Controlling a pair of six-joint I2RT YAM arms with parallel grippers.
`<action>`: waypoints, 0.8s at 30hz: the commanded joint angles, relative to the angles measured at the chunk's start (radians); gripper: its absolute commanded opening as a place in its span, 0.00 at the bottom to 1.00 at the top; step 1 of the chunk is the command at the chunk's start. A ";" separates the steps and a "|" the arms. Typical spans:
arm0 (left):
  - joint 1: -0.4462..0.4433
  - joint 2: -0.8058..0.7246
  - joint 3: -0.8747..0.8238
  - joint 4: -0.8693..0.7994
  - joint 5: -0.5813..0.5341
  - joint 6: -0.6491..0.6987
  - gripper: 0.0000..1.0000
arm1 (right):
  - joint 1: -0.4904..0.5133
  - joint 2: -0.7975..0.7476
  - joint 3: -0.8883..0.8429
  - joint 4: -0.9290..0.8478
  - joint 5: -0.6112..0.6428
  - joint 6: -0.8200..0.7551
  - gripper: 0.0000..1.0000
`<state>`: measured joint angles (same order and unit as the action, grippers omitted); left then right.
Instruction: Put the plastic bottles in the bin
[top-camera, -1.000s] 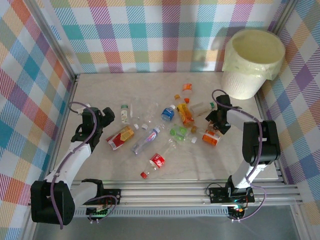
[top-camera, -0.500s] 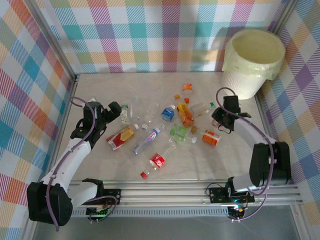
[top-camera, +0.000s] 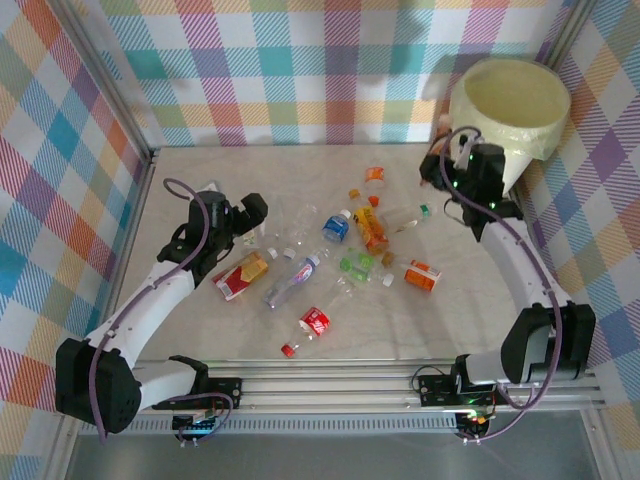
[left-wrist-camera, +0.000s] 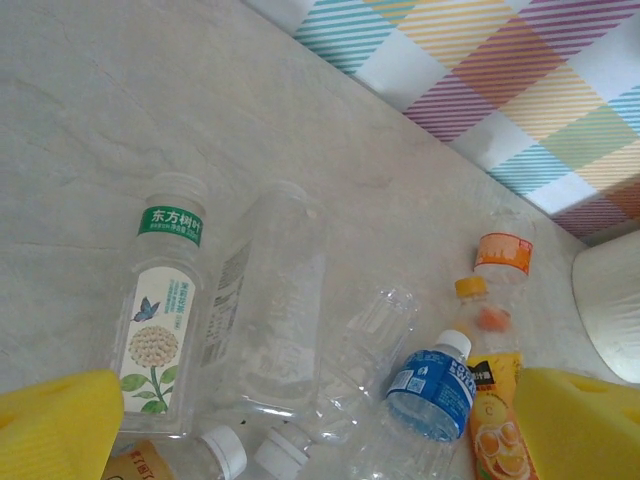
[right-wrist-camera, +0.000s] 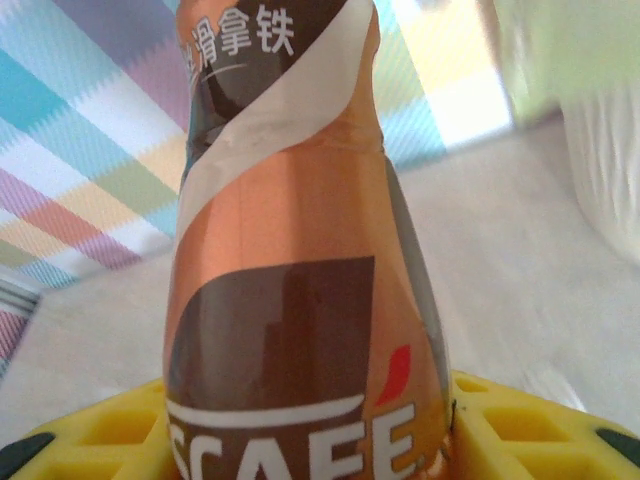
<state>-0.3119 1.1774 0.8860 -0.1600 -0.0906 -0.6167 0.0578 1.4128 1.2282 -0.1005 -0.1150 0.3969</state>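
We have one coffee bottle (right-wrist-camera: 290, 300), with a brown and orange label, clamped between the yellow fingers (right-wrist-camera: 100, 430) of the right gripper (top-camera: 452, 165). They grip its lower body and the neck points away from the wrist. From above, that gripper is raised at the left side of the bin (top-camera: 540, 135), and the bin's ribbed wall (right-wrist-camera: 605, 150) is close on the right in the wrist view. We cannot tell whether the bottle is above the rim yet.

The other bottles (top-camera: 330, 260) are scattered across the middle of the table (top-camera: 200, 170), none of them in the bin as far as we can see. The left gripper (top-camera: 248, 212) hovers over the left end of the scatter. Its fingers (left-wrist-camera: 60, 425) are spread wide and hold nothing. Below them a green-label bottle (left-wrist-camera: 165, 300) and a clear bottle (left-wrist-camera: 275, 310) lie side by side and touching, with a blue-label bottle (left-wrist-camera: 430, 385) near.

We see the main risk on the right. If the fingers let go before the bottle is past the rim, it could hit the wall or the bag's folded edge and fall back onto the table. The smooth label could also slip in the grip during a swing. On the left, the bottles are so crowded that closing might catch two at once or send a round one rolling away.
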 joint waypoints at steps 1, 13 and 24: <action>-0.007 -0.004 0.026 -0.044 -0.055 -0.017 1.00 | -0.037 0.084 0.139 0.052 -0.076 -0.067 0.42; -0.007 -0.052 -0.013 -0.079 -0.110 -0.036 1.00 | -0.199 0.557 0.851 -0.236 -0.078 -0.079 0.42; -0.007 -0.069 -0.024 -0.105 -0.124 -0.044 1.00 | -0.242 0.900 1.364 -0.511 0.048 -0.051 0.43</action>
<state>-0.3119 1.1362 0.8726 -0.2413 -0.1909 -0.6445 -0.1822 2.2841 2.5278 -0.5156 -0.1268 0.3298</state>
